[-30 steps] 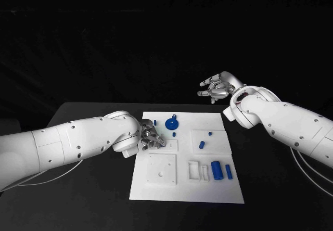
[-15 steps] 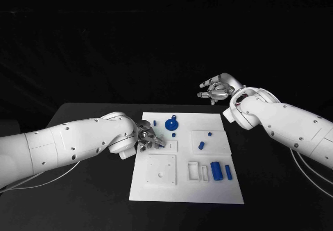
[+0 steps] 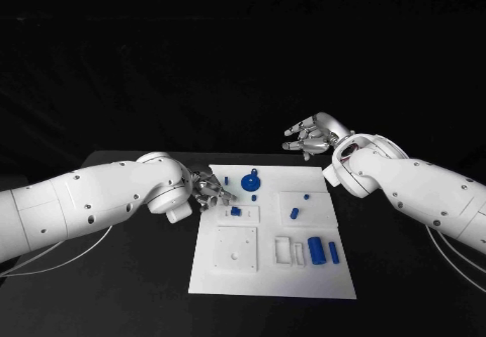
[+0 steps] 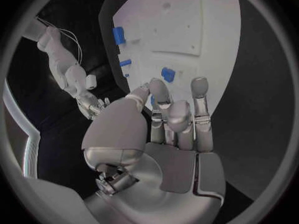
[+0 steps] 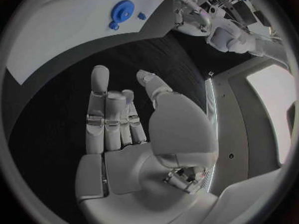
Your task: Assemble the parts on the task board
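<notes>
Head view, nearest edge first: the white rectangular task board (image 3: 272,281) lies on the black table (image 3: 121,281). Toward its near right stand a blue cylinder part (image 3: 316,248) and a slimmer blue bar part (image 3: 333,250), side by side and apart. Further back, a small blue peg part (image 3: 293,211) sits on a raised white square, and a small blue block part (image 3: 235,210) lies just beside the fingertips of the silver left hand (image 3: 210,191), which hovers over the board's left edge. Beyond these, the round blue gear-like disc part (image 3: 250,183) rests near the board's far edge. The silver right hand (image 3: 312,135) is raised past the far right corner, off the board.

The left wrist view adds what the head camera cannot resolve: the left hand's thumb and index finger are closed together and empty, the blue block lying clear beyond them. The right wrist view shows the right hand released too, fingers extended over bare table, holding nothing.
</notes>
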Controlling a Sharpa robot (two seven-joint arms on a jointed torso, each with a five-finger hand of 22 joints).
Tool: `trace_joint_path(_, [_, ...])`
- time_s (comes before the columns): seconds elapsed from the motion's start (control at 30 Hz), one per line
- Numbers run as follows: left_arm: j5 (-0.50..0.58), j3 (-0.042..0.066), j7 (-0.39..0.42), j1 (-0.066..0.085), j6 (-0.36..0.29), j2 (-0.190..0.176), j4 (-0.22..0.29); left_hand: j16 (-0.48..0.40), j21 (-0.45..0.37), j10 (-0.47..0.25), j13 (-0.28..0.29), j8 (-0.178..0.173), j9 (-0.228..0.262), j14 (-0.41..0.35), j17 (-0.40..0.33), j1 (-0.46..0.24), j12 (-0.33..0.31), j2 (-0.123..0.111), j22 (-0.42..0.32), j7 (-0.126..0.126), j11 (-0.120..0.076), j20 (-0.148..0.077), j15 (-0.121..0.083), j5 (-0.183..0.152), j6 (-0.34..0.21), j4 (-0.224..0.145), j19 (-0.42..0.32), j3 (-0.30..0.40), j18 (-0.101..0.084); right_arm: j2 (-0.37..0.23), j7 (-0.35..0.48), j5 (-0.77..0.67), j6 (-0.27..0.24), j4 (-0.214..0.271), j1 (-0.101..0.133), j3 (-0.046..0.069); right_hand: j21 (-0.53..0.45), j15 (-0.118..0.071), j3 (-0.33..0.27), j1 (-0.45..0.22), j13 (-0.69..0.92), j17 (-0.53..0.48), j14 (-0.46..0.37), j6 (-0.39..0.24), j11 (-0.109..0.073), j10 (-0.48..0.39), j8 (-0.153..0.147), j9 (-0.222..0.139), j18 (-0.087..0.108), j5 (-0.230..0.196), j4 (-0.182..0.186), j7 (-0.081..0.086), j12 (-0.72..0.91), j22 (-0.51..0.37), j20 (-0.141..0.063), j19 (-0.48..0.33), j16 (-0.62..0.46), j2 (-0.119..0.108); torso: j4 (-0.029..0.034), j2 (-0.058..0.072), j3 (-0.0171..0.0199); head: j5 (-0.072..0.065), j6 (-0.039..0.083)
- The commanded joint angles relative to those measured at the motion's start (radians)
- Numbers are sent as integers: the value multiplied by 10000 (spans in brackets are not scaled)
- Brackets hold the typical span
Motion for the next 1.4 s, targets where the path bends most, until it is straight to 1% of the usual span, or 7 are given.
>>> trace_joint_path(0.03, [892,75,127,123,397,-177,-52,-84,-67,478,6,-156,-68,-62,-106,95,-88,-54,117,23,42,-137,-8,160,37,13,0,-26,-235,-87,8,-878,557,446,-114,1,148,-21,13,-52,415,156,148,294,-52,307,-24,38,173,-131,-76,-76,353,101,-92,400,163,84,5,-6,-9,35,20])
trace_joint_path(0.27, [1611,159,177,346,724,-560,-305,-1178,-571,229,-55,-205,-496,-729,-1709,138,-1048,-113,-79,235,178,-392,23,225,-735,-57,-211,-82,-612,-185,-555,-2087,1059,1480,-363,-161,879,-98,69,-153,1116,560,424,676,-136,777,-33,49,-19,-78,-208,-183,739,471,-194,411,519,97,12,-6,-20,63,57])
trace_joint_path(0.33, [1769,163,205,371,800,-632,-350,-1148,-666,268,-65,-208,-1652,-765,-1721,115,-1123,-44,-108,677,381,-366,137,233,-1975,-20,-208,-33,-665,-164,-829,-2389,1139,1750,-407,-299,1104,-112,122,-145,1230,669,479,706,-146,870,-34,45,-68,-80,-236,-198,757,552,-214,425,597,101,19,-1,-25,83,80])
trace_joint_path(0.47, [1918,150,257,394,808,-736,-389,-1048,-844,316,-5,-219,-3620,-776,-1793,148,-1224,63,-70,747,410,-326,155,243,-1831,-177,-86,-167,-621,-53,-1336,-2868,1275,2151,-476,-581,1402,-133,300,-192,1414,837,558,749,-167,995,-34,47,-126,-105,-267,-210,762,632,-243,432,683,67,31,7,-18,139,110])
trace_joint_path(0.63, [1984,123,383,404,425,-818,-410,-974,-1004,378,85,-166,-4842,-718,-1888,145,-1245,206,88,822,403,-318,170,278,-1820,-407,62,-262,-590,198,-1898,-3389,1391,2456,-582,-946,1876,-161,420,-202,1747,1085,663,817,-200,1203,-29,50,-177,-182,-222,-239,914,744,-275,449,839,27,29,6,-25,146,121])
trace_joint_path(0.93, [2108,76,859,404,-526,-854,-400,-1142,-1254,368,-3,-167,-5266,-730,-2037,395,-1450,293,105,865,433,-299,181,401,-1918,-694,102,-255,-587,695,-2520,-4142,1288,2517,-670,-1511,2067,-149,371,-226,1870,1202,713,750,-190,1272,-30,48,-181,-435,-71,-239,938,760,-268,456,893,-83,13,21,-32,200,98])
trace_joint_path(1.4, [2225,56,1346,404,-1509,-874,-252,-1219,-1469,397,-53,-126,-5460,-680,-2069,591,-1532,7,137,910,438,-325,169,126,-2001,-231,230,-281,-616,1360,-3323,-5267,777,2044,-968,-1710,2112,-121,43,16,1886,1295,734,639,-156,1282,-27,70,-156,-1842,402,-226,820,647,-239,451,850,-351,32,39,6,273,58])
